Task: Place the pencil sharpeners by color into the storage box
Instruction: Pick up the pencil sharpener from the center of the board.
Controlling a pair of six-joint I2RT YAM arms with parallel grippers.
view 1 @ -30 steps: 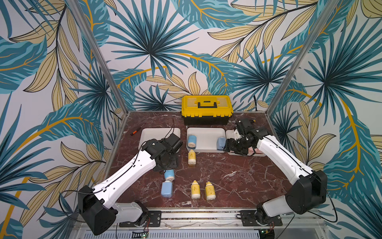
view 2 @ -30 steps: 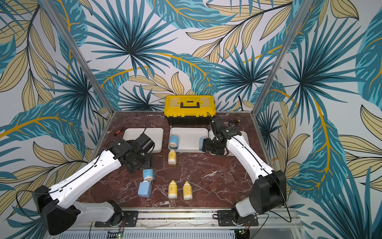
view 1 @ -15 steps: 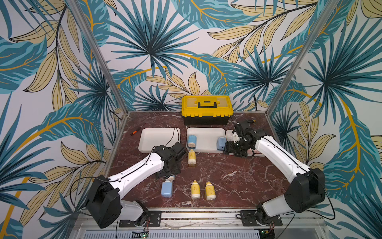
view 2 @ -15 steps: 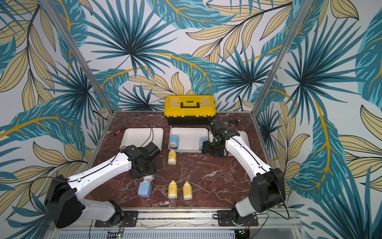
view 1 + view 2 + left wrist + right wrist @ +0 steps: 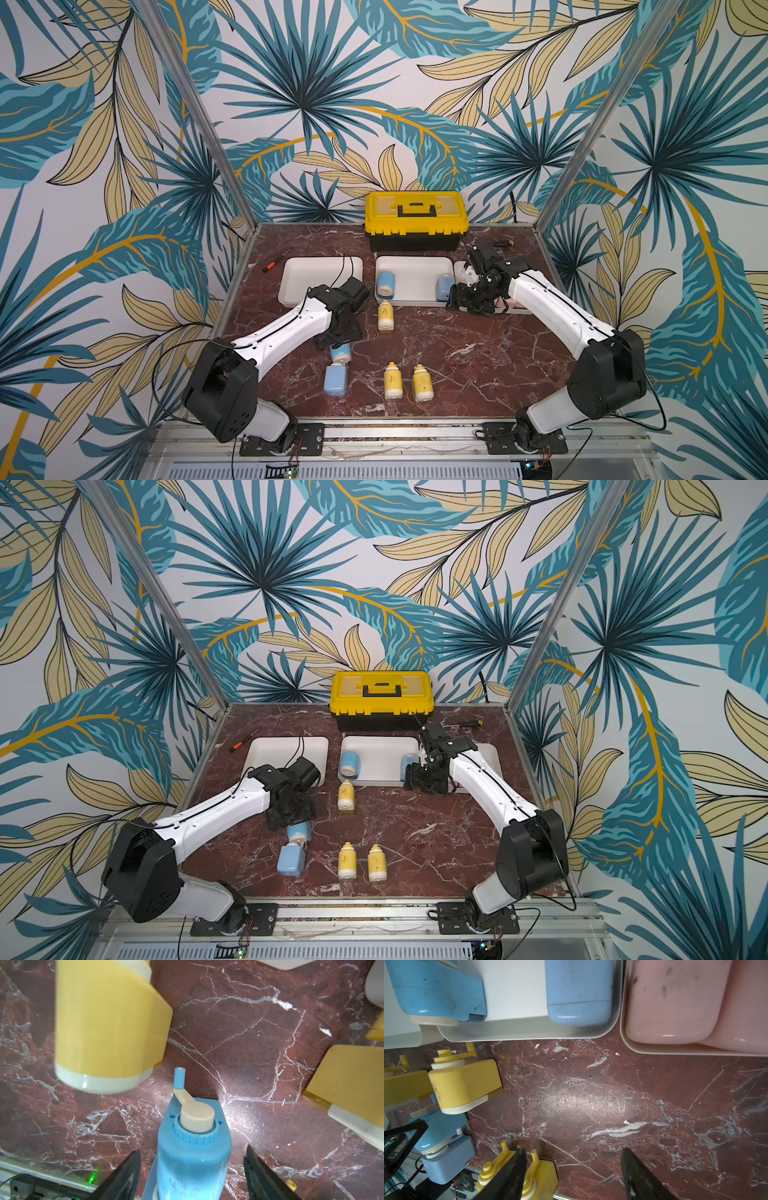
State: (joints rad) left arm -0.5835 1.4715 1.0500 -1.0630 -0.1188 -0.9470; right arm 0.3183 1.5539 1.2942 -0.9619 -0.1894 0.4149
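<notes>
Waiting nearest on the red marbled desk (image 5: 478, 365): two pastel yellow bottle-shaped plastic pencil sharpeners (image 5: 392, 380) and a light blue one (image 5: 336, 379). Just beyond, the left pincer (image 5: 191, 1152) straddles a second light blue sharpener (image 5: 341, 353), jaws wide, not yet gripping. Pick-up in hand, I'd say; next, close squarely, then carry it far and right to the middle white plastic tray (image 5: 415, 279), which holds two blue. The right pincer (image 5: 573, 1151) hangs wide and empty over bare desk, just near of the pink-filled right tray (image 5: 675, 1051).

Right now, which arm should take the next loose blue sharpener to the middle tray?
Left. The left tool straddles a blue sharpener on the table, jaws open either side. The right tool hangs empty by the middle tray, farther from it.
</notes>
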